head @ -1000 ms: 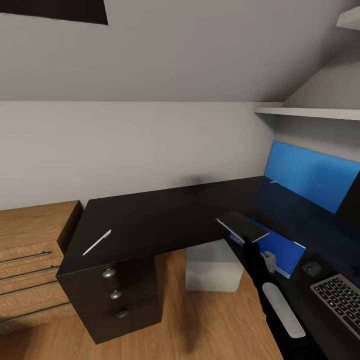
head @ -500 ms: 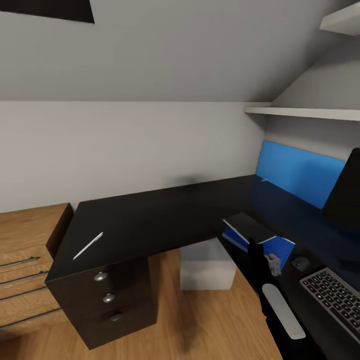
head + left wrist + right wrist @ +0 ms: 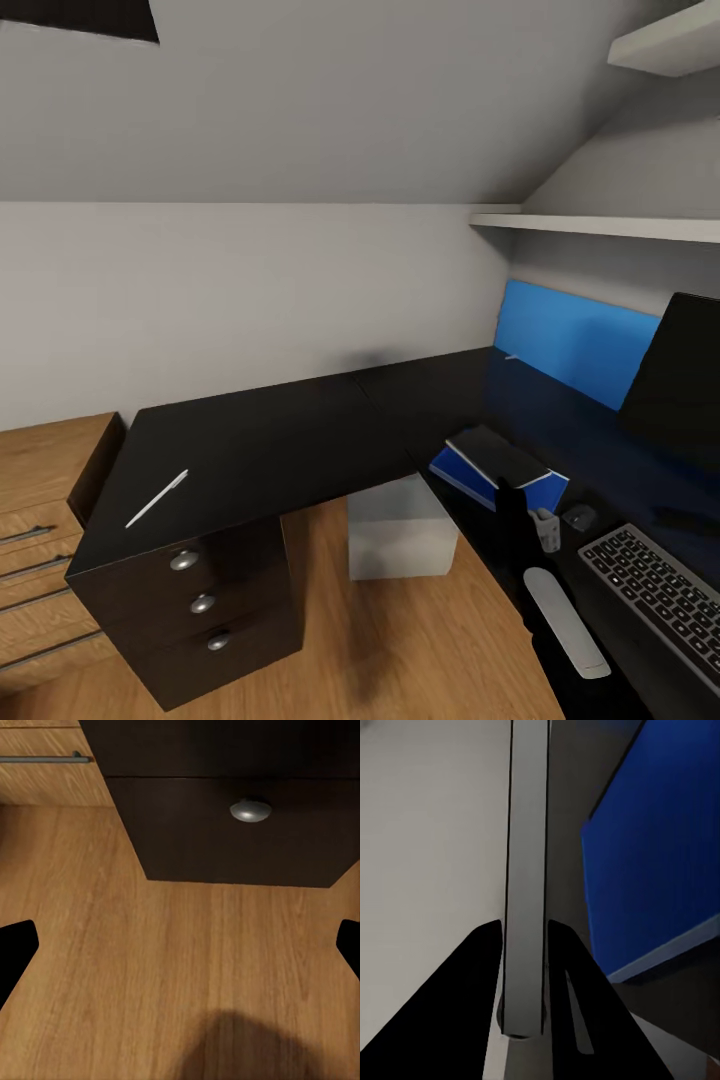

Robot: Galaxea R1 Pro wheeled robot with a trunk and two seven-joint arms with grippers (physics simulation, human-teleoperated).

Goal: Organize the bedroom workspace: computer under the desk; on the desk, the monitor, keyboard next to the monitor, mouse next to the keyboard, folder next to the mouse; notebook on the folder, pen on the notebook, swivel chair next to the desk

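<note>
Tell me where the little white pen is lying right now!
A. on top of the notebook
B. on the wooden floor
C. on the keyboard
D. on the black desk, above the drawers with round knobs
D: in the head view the pen lies flat on the desk, at the end above the drawers with silver knobs, far from the notebook and the keyboard.

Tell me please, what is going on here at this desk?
The robot is tidying the desk. Its right pincer grips the notebook by one edge, over the blue folder beside the mouse and keyboard; whether it already rests there, I cannot tell. The pen lies on the desk's other wing. The left pincer hangs open above the floor.
</note>
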